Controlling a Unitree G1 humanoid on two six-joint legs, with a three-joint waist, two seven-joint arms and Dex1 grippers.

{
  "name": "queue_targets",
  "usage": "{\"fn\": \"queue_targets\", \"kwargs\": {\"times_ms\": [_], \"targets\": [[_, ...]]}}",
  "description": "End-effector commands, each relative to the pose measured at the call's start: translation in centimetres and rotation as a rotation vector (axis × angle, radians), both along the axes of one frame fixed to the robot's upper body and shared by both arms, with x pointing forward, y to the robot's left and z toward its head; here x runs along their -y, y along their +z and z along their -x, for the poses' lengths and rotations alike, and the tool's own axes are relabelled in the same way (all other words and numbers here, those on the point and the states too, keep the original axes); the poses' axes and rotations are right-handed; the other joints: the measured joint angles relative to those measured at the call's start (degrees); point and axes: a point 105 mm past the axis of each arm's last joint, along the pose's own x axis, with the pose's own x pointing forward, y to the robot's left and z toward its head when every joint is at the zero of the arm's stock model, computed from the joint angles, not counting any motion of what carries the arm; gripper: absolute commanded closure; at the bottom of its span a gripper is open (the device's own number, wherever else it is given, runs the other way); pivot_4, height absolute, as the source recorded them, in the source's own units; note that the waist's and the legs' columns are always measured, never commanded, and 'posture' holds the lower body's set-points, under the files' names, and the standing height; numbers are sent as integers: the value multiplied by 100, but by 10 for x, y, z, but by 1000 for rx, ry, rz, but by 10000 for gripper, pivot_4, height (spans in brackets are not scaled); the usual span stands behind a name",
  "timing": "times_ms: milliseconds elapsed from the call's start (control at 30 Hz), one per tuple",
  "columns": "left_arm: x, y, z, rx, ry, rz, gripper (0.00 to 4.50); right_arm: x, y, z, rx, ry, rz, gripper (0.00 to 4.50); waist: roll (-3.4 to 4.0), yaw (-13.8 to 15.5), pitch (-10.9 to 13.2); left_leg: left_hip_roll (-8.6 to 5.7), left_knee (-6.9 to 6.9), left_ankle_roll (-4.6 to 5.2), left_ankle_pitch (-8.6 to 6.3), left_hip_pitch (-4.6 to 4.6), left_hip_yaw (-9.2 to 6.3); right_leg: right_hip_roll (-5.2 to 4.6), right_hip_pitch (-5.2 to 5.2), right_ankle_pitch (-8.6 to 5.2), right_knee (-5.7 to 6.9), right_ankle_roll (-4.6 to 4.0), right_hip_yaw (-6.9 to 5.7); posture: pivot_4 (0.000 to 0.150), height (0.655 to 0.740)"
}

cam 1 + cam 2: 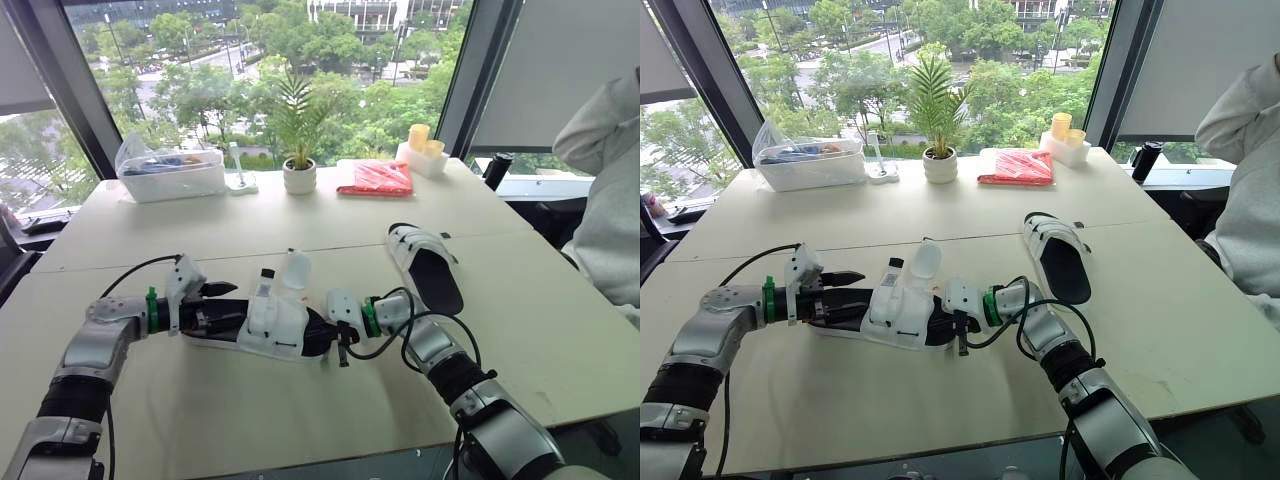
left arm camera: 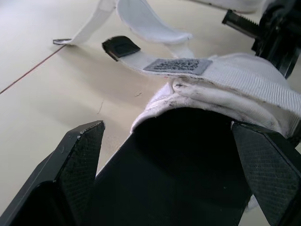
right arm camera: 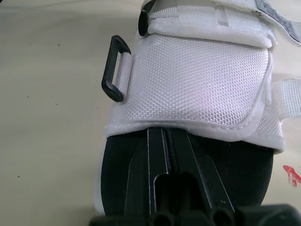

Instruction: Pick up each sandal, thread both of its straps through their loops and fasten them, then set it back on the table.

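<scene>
Left eye view: The robot is working at a pale table, where one white-strapped sandal is lying lengthwise between its two arms. The left gripper is reaching in at one end of the shoe and the right gripper is meeting the other end. Two loose straps are sticking up unfastened from the shoe's far side. A second sandal is resting well apart, further back on the robot's right. A potted plant, a clear plastic container and a red packet are lining the window edge, while a person's grey sleeve is showing at the right.

Left wrist view: The left gripper's fingers are standing spread wide, straddling the black sole's end. A black-tipped strap end is sticking out above the tabletop just beyond.

Right wrist view: The right gripper's fingertips are pressing together into a single bar, lying along the black footbed and pointing under the white woven band. A black loop is hanging open at the band's edge, with no strap running through it
</scene>
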Motion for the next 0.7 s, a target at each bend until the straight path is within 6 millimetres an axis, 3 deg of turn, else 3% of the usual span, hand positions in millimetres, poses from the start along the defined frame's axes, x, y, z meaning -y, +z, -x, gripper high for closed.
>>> {"fn": "queue_targets", "kwargs": {"times_ms": [33, 233, 467, 700], "targets": [[4, 3, 13, -8, -95, -23, 13391, 4, -17, 4, -40, -1, 58, 45000, 0, -5, 0, 0, 0, 0, 0, 0, 0, 0, 0, 0, 0, 0, 0, 1500, 7400], [7, -5, 30, -122, -154, -21, 43995, 6, -16, 3, -42, -6, 60, 45000, 1, -12, 0, 0, -1, 1, 0, 0, 0, 0, 0, 0, 0, 0, 1, 1500, 7400], [18, -7, 54, -263, -234, 29, 44569, 9, -12, -3, -35, -19, 59, 45000, 1, -25, 1, 0, -1, 1, 0, 0, 1, 0, 1, 0, 0, 0, 2, 1500, 7400], [15, -14, 62, -285, -226, -15, 44569, 9, -12, -2, -36, -15, 58, 45000, 1, -15, 1, 1, 0, 1, 0, 0, -1, 0, 1, 0, 0, -1, 1, 1500, 7400]]}}
